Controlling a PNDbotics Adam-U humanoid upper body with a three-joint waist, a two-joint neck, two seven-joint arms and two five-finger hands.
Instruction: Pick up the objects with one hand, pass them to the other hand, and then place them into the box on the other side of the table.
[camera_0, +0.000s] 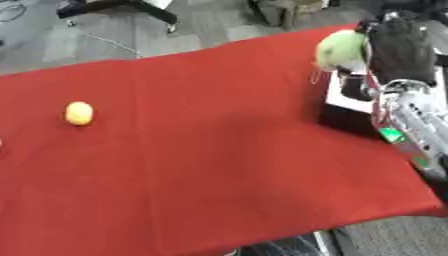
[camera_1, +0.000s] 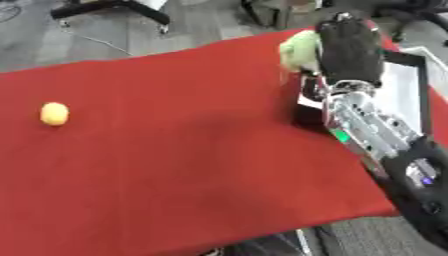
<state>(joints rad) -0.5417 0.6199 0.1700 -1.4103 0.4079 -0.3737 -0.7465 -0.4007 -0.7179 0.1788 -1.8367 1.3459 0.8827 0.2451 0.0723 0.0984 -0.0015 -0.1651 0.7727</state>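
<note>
Green object (camera_1: 299, 49) in right hand (camera_1: 350, 47)

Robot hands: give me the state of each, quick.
Left robot hand: not in view.
Right robot hand: closed on a green object, over the box.

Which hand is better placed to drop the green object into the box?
The right hand. Its fingers are curled round the green object, at the near edge of the box on the right side of the red table. The left hand is out of view.
</note>
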